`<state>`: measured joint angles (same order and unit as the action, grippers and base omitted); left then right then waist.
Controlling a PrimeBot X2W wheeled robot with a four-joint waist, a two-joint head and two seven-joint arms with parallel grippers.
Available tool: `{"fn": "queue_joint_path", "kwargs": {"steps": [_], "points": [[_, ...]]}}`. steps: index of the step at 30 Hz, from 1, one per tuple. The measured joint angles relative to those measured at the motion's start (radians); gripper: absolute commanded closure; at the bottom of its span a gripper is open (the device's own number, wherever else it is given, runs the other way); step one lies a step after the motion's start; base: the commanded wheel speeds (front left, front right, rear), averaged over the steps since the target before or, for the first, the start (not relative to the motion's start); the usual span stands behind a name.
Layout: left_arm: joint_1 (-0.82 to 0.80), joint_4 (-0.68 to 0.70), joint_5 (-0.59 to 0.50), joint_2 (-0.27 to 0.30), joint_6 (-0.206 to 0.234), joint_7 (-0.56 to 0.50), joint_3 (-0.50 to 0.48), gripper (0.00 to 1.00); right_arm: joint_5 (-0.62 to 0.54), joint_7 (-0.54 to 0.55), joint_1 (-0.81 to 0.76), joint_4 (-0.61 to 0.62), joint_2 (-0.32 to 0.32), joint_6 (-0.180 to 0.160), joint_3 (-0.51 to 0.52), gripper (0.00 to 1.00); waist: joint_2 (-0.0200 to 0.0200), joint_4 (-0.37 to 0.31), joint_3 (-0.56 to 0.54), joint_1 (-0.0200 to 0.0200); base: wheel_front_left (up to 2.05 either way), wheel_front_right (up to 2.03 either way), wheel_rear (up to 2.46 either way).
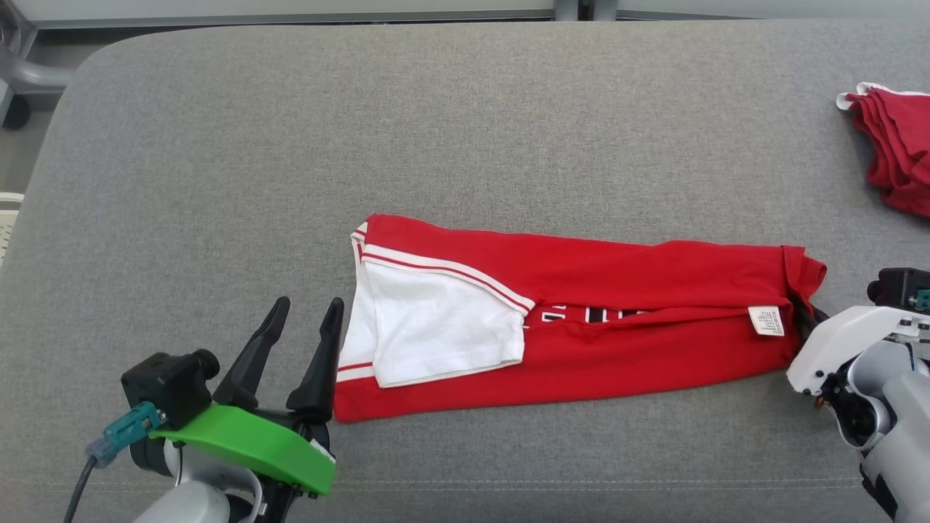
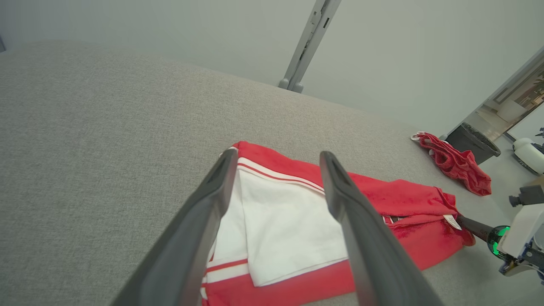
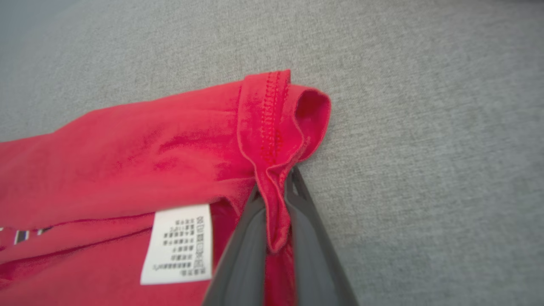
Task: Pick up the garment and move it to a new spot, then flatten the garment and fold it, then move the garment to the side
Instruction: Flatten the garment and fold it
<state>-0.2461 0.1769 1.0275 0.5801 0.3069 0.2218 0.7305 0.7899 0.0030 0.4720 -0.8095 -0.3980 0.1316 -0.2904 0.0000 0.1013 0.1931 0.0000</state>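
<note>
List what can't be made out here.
Lettering on the jersey: head view, mostly under a fold.
Print on the tag: right wrist view, blurred; head view, too small.
The red cloth: head view, cut by the right edge.
Tips of the right fingers: head view, hidden by the jersey's hem.

We see only slivers of the black lettering [image 1: 592,314] on the garment [image 1: 617,276]; a fold covers the rest. We cannot read the tiny print on the tag [image 1: 766,320]. The garment's hem hides the fingertips of the right gripper [image 3: 276,187], and beyond that hem the red cloth [image 1: 897,149] is cut off.
</note>
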Motion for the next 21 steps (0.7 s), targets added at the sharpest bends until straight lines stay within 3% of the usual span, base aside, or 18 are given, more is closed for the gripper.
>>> {"fn": "queue_joint_path", "kwargs": {"steps": [14, 21], "points": [[-0.003, 0.002, -0.007, -0.014, 0.0, 0.004, 0.008, 0.0, 0.073, 0.024, 0.021, 0.025, -0.179, 0.0, 0.01, 1.0, 0.0, -0.034, -0.014, 0.0, 0.0, 0.0, 0.0], [-0.002, -0.013, -0.007, -0.025, -0.001, 0.007, 0.013, 0.0, 0.091, 0.059, 0.023, 0.08, -0.197, 0.0, 0.012, 1.0, 0.0, -0.052, -0.04, 0.0, 0.0, 0.0, 0.0]]}}
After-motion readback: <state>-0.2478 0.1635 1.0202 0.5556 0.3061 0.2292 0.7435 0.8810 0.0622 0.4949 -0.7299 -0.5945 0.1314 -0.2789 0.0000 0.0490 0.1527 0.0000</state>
